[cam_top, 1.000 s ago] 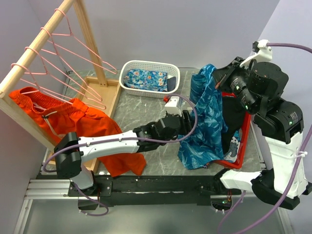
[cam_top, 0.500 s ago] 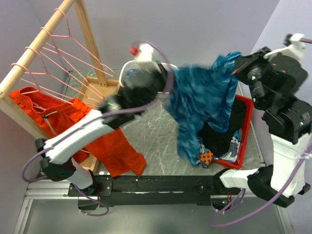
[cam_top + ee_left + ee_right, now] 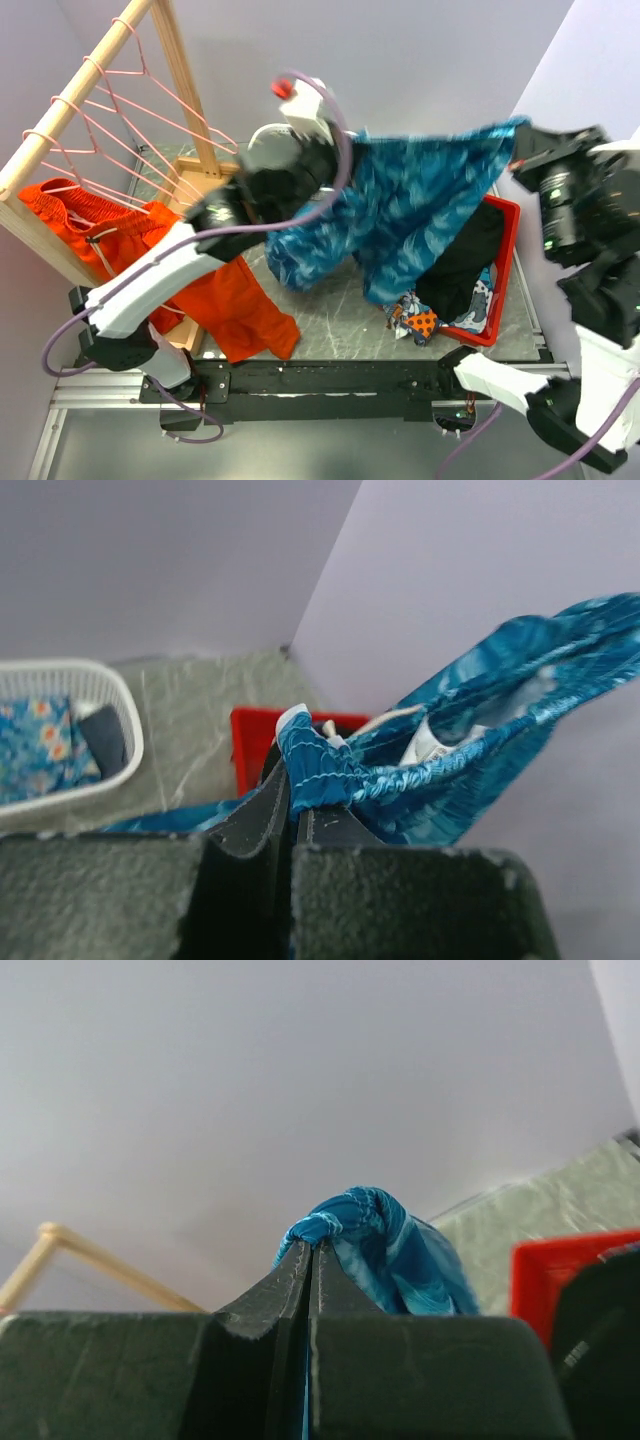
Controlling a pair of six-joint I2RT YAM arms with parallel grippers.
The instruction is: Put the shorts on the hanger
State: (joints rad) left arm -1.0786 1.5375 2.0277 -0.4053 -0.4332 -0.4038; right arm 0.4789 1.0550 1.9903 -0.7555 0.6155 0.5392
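Blue shorts [image 3: 420, 205] crosswise, left-to-right, legs downward.

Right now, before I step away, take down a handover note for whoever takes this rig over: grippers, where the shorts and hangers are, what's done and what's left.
Grippers: the left gripper is shut on one gathered edge of the shorts; the right gripper is shut on the opposite end.
Things: the shorts are stretched in the air between the two arms, above the table and the red tray. The pink hangers hang on the wooden rack pole at far left, none touched.
Done: shorts lifted and spread.
Left: lay them on the table, fetch a hanger and get them onto it.
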